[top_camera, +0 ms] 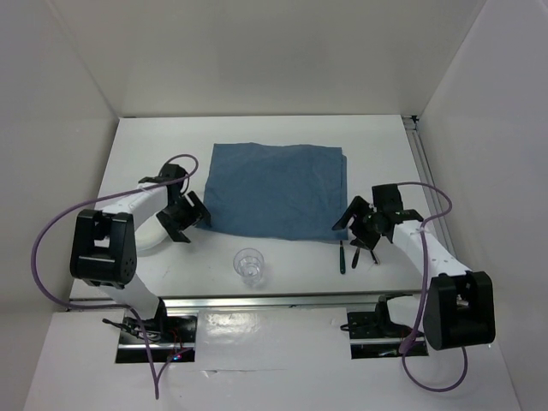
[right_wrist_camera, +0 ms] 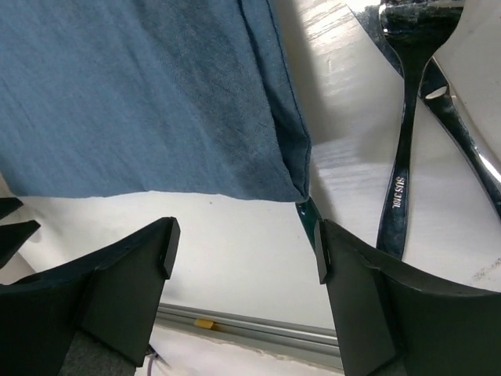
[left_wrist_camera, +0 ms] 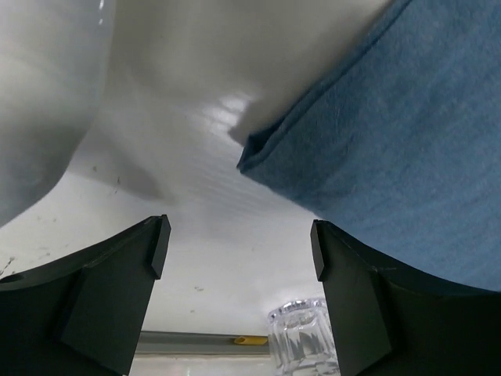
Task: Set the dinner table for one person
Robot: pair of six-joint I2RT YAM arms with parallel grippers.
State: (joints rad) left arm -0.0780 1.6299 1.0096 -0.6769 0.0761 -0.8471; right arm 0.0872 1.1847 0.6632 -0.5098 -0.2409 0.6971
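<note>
Both jaws wide, dark cutlery (right_wrist_camera: 399, 157) beside blue cloth (top_camera: 278, 190)

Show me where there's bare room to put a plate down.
Whole top of the blue cloth is bare. Also free: table strip behind it, and front strip between glass and cutlery. Crowded: the cloth's near corners, left tool at one, right tool and cutlery at the other.
</note>
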